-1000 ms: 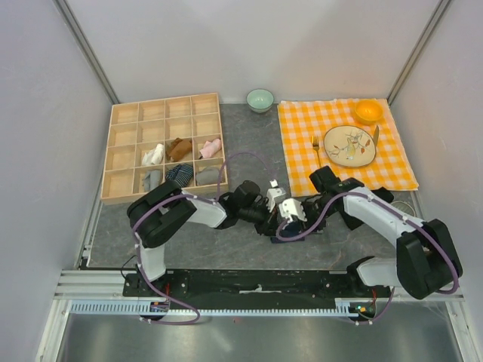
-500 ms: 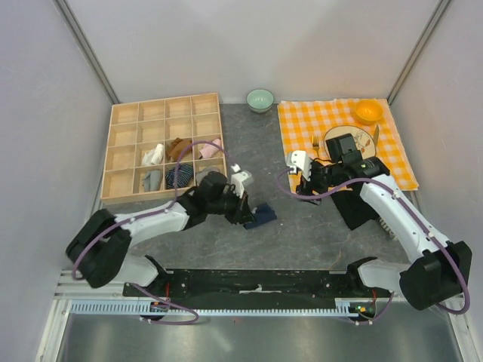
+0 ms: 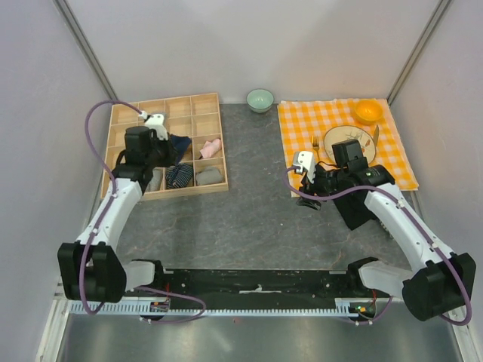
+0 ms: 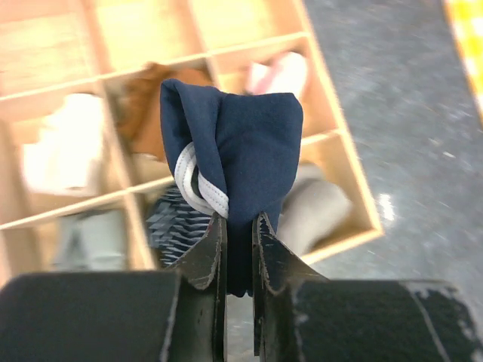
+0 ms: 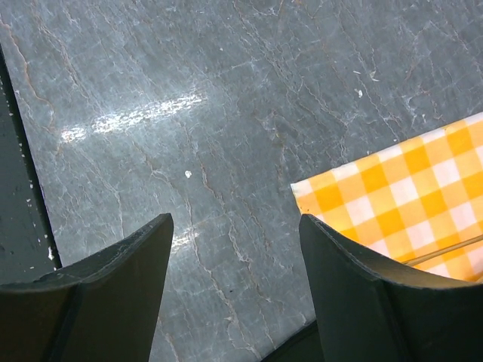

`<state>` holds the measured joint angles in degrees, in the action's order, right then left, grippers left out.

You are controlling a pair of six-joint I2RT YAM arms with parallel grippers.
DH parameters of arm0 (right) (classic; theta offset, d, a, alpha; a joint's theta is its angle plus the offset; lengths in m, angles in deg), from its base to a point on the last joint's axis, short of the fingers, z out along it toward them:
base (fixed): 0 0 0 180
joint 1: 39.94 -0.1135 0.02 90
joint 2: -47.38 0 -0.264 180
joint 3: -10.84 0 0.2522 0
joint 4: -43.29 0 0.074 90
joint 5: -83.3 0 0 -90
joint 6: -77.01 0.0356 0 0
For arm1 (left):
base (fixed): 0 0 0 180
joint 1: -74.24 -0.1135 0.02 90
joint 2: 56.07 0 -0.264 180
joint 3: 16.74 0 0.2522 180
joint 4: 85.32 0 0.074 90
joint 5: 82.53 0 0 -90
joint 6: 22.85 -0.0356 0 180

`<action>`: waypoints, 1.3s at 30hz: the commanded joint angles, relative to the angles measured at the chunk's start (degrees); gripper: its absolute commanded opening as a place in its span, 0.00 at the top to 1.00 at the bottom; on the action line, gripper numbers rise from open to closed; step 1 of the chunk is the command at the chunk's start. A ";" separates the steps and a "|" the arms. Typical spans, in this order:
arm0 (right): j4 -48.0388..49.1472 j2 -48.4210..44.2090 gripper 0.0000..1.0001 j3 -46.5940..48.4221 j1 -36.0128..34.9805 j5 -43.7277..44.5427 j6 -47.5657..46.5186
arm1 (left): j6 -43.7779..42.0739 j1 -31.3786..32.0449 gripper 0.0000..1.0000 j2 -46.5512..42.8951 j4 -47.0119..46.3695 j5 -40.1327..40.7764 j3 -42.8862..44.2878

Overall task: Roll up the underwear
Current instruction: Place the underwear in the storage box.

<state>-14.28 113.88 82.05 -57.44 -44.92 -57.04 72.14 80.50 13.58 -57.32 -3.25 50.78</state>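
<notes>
The underwear [image 4: 238, 143] is a navy roll with white trim, pinched between the jaws of my left gripper [image 4: 239, 226]. In the top view my left gripper [image 3: 167, 142] holds the underwear [image 3: 179, 142] above the middle cells of the wooden divided box [image 3: 124, 113]. My right gripper [image 3: 306, 197] is open and empty, well above the grey table by the near left corner of the orange checked cloth [image 3: 298, 143]. In the right wrist view its fingers [image 5: 113, 279] stand wide apart over bare table, with the cloth corner [image 5: 400, 196] to the right.
The box cells hold a dark striped roll [image 3: 179, 175], a grey roll [image 3: 209, 176], a pink roll [image 3: 210, 148], a white roll and a pale grey roll. A plate [image 3: 349, 145], fork and orange bowl [image 3: 368, 111] lie on the cloth. A green bowl [image 3: 260, 99] stands behind.
My left gripper has lifted the rolled underwear from the table centre and carried it far left and back over the box. My right gripper has drawn back to the cloth corner.
</notes>
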 commanded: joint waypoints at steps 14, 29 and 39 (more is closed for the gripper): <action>1.80 3.55 0.24 -0.59 -1.31 0.86 1.16 | -19.93 -24.79 0.98 16.48 -2.90 -0.79 9.97; 1.54 5.83 0.24 -0.76 -2.54 1.30 1.16 | -34.87 -30.08 0.98 6.38 -11.69 4.99 -10.07; 1.36 6.10 0.24 -0.67 -3.33 1.74 0.99 | -38.83 -30.87 0.98 5.93 -12.04 6.15 -14.82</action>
<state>-13.80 119.63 81.52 -60.26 -42.86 -56.25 38.20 50.40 19.46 -67.46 1.58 36.83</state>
